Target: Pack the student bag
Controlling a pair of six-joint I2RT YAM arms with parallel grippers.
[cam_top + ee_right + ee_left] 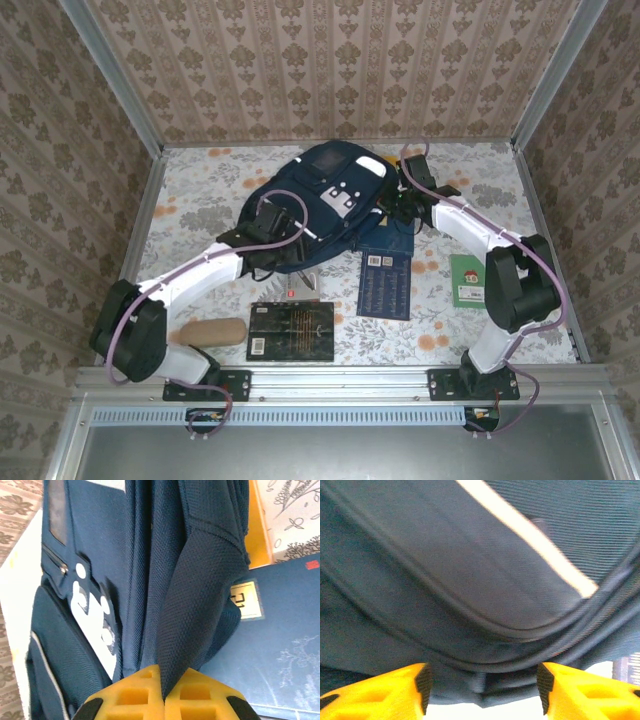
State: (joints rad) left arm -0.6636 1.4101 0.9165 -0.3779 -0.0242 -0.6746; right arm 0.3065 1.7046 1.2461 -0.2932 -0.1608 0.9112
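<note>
Left gripper [482, 692]: spread, with a clear gap between the two yellow fingers [380, 692]. Just ahead of the tips and close up, navy fabric of the student bag [470, 580], crossed by a thin white stripe [530, 535]. Between the tips, the lowest fold of that fabric. Cannot tell whether touched by either pad.

Right gripper [162, 697]: pressed together on a dark mesh strap [200, 605] of the bag, pinched right at the tips and running up and away from them. Left of the pinched strap, the bag's front with white patches [87, 605] and a small zip pull [63, 569]. Right of the fingers, partly under the bag's edge, a blue book [280, 650]. Further out from the tips, a yellow edge [257, 525] tight against the bag.

From above: bag flat on the flowered table [200, 200], between the two grippers, with the left fingers at its near-left edge and the right fingers at its right side. Nearer than the left fingers, a black book [290, 330] and a tan pouch [205, 332]. Outward of the right fingers, a green book [467, 280]. Cannot tell what lies inside the bag.
</note>
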